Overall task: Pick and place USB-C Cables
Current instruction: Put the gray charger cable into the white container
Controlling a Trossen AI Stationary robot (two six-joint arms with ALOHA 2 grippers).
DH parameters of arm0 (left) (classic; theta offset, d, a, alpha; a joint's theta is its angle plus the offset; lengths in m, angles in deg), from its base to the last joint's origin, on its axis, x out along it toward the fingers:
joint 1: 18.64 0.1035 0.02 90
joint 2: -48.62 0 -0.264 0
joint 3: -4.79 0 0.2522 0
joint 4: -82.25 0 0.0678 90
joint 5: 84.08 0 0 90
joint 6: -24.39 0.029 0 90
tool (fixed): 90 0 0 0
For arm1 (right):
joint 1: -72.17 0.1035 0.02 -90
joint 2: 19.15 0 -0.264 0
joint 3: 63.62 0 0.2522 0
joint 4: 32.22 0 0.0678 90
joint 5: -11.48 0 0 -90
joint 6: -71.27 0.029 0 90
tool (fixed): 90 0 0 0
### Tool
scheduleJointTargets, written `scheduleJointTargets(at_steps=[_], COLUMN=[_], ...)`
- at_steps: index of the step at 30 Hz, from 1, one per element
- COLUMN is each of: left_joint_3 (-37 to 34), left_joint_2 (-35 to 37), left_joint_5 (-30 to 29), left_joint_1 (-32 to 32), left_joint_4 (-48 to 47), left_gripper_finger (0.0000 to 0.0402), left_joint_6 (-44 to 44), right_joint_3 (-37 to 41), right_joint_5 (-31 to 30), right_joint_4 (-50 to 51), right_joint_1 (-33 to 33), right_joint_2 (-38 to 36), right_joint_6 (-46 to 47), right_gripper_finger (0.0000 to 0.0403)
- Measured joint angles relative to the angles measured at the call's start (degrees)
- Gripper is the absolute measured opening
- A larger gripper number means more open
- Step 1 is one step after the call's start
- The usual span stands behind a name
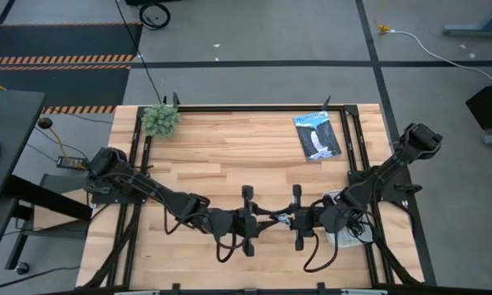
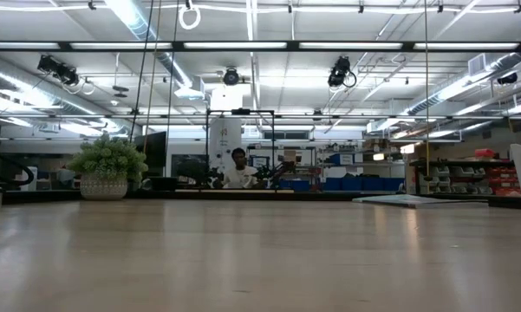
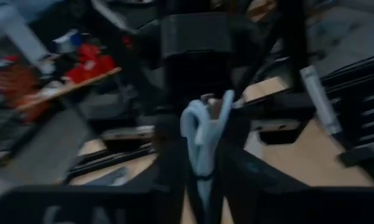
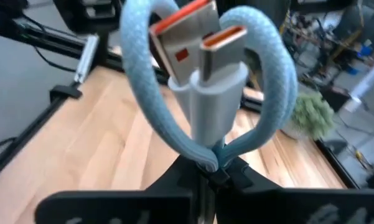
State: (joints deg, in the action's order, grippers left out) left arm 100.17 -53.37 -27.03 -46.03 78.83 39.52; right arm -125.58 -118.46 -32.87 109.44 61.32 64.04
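The pale blue USB-C cable [image 1: 280,218], a small loop, is held up between both grippers near the middle of the table's near edge. My left gripper [image 1: 268,220] is letting go of it on the left and my right gripper [image 1: 291,219] is shut on it from the right, fingertips facing each other. The right wrist view shows the loop [image 4: 205,81] with its two plugs [image 4: 202,43] standing above the fingers. The left wrist view shows the cable [image 3: 202,134] between the left fingers. Black cables show in the white tray; the white-grey cables do not show. The low view shows neither gripper. My left gripper is letting go of the pale blue cable between its two fingers at one end of the bundle [image 3: 202,177], coming level from the table's left. The cable is lifted clear of the table. My right gripper pinches the gathered strands at the loop's base [image 4: 210,157] between its two fingers, coming level from the table's right. The loop and plugs stick out past the fingertips, clear of the table.
A dark blue printed packet [image 1: 318,135] lies flat toward the far right. A small potted plant [image 1: 160,120] stands at the far left corner. The white tray [image 1: 348,236] sits under the right arm near the right edge. Black frame rails [image 1: 356,139] border the table.
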Motion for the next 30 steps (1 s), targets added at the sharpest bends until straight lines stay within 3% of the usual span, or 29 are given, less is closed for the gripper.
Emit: scheduleJointTargets(at_steps=[5, 9, 13, 19, 24, 30], left_joint_3=[0.02, 0.04, 0.07, 0.02, 0.02, 0.02], left_joint_2=[1.08, 1.20, 1.19, 1.15, 1.15, 1.15], left_joint_5=[-11.10, -13.13, -5.54, 6.57, 7.51, 7.56], left_joint_1=[-3.28, -4.51, -3.52, -0.17, 1.24, 1.57], left_joint_4=[-0.57, -3.77, -9.36, -13.26, -13.26, -13.76], left_gripper_finger=[0.0165, 0.0189, 0.0185, 0.0155, 0.0139, 0.0133], left_joint_6=[4.02, -1.58, -10.30, -17.78, -16.06, -15.92], right_joint_3=[-0.24, -4.10, -7.81, -9.68, -9.68, -7.63], right_joint_5=[-7.29, -7.14, 0.62, 18.69, 30.55, 38.29], right_joint_4=[10.66, 33.25, 55.89, 80.18, 91.74, 97.84], right_joint_1=[2.98, 4.57, 4.77, 4.53, 6.31, 8.05], right_joint_2=[-0.87, -2.59, -3.13, -3.22, -3.32, -4.25], right_joint_6=[8.94, 27.36, 47.78, 69.59, 77.95, 80.63], right_gripper_finger=[0.0037, 0.0029, 0.0021, 0.0039, 0.0038, 0.0023])
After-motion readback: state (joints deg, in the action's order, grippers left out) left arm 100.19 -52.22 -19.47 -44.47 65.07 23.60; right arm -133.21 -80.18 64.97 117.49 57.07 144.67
